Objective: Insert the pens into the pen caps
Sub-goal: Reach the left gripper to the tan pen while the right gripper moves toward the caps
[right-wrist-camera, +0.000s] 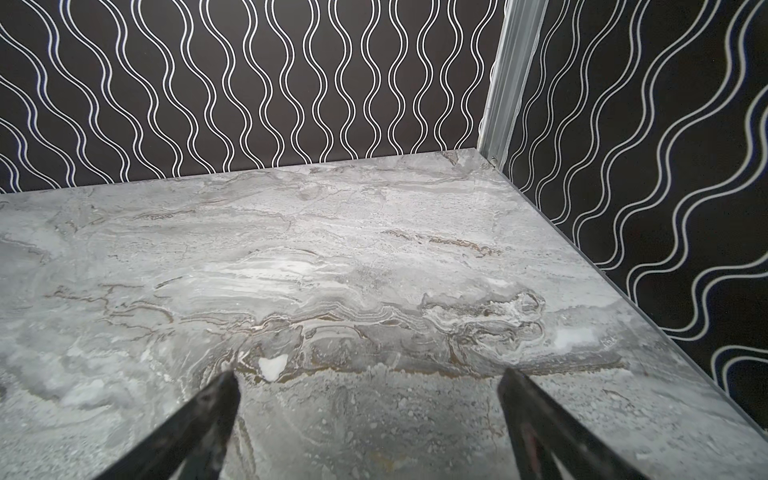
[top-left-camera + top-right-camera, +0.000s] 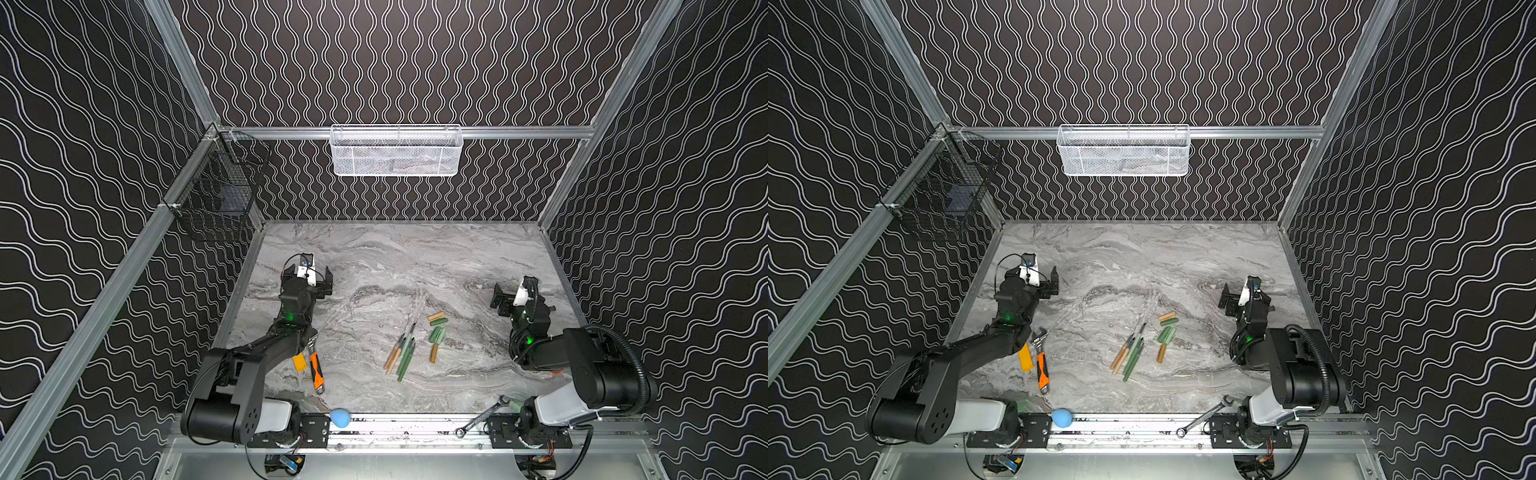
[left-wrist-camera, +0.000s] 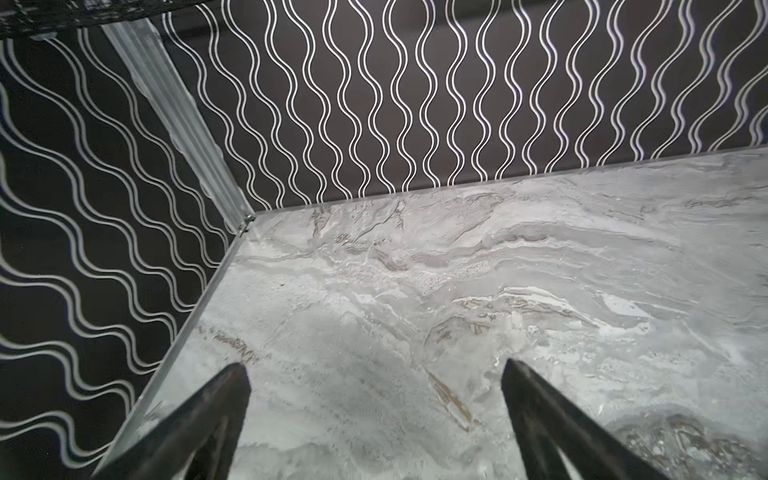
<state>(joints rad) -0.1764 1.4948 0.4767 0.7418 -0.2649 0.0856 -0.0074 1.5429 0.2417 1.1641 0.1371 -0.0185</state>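
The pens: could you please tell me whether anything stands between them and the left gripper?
Nothing visible does. Only bare marble table lies between the open left gripper and the pens. The orange-handled wrench and the yellow block lie nearer the front edge, off that line.

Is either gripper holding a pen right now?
No: left gripper and right gripper stand open and empty; the pens lie on the table.

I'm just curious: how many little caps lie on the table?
5, right of the pens: tan cap and green cap farthest back, green pair midway, second tan cap nearest. None seem hidden.
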